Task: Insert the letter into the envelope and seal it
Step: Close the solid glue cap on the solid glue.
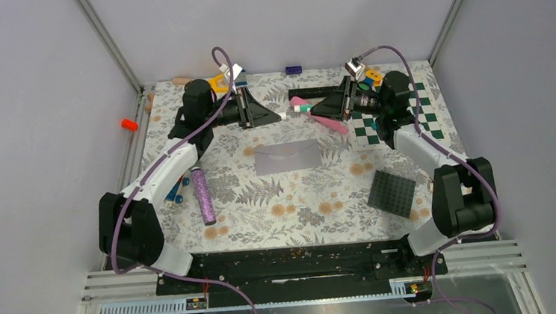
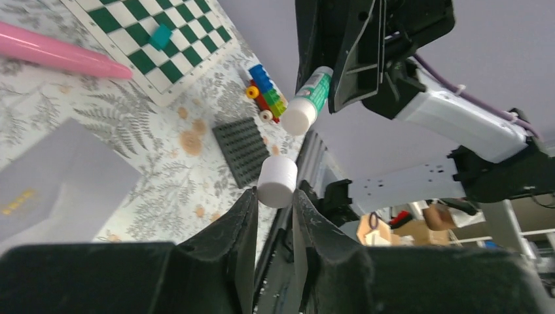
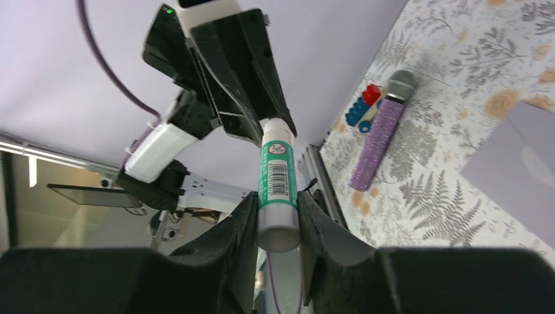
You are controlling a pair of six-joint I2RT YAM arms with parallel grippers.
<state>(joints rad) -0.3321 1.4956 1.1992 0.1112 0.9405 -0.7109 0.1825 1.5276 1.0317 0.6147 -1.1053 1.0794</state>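
Beneath both raised pairs of jaws, the envelope (image 1: 288, 157) lies flat on the table (image 1: 279, 209); no letter shows. The left gripper (image 2: 276, 191) pinches a white cap (image 2: 277, 182), the right gripper (image 3: 278, 216) clamps a glue stick (image 3: 278, 176). Light and floppy, the envelope likely wants holding by its flap edge.

Robotics test cell in a laboratory. Evidence: plain grey wall panels (image 1: 24, 109) on the left, right and far sides, held in aluminium frame posts (image 1: 110, 46). Left arm (image 1: 160, 174) and right arm (image 1: 424, 145) bolted to a black mounting rail (image 1: 291, 265) at the near edge. Purple cabling (image 1: 388, 46) and a slotted cable duct (image 1: 144, 308). Table (image 1: 294, 208) under a fern-print covering, strewn with unrelated props including a checkerboard (image 1: 367, 131) and a studded plate (image 1: 392, 191)
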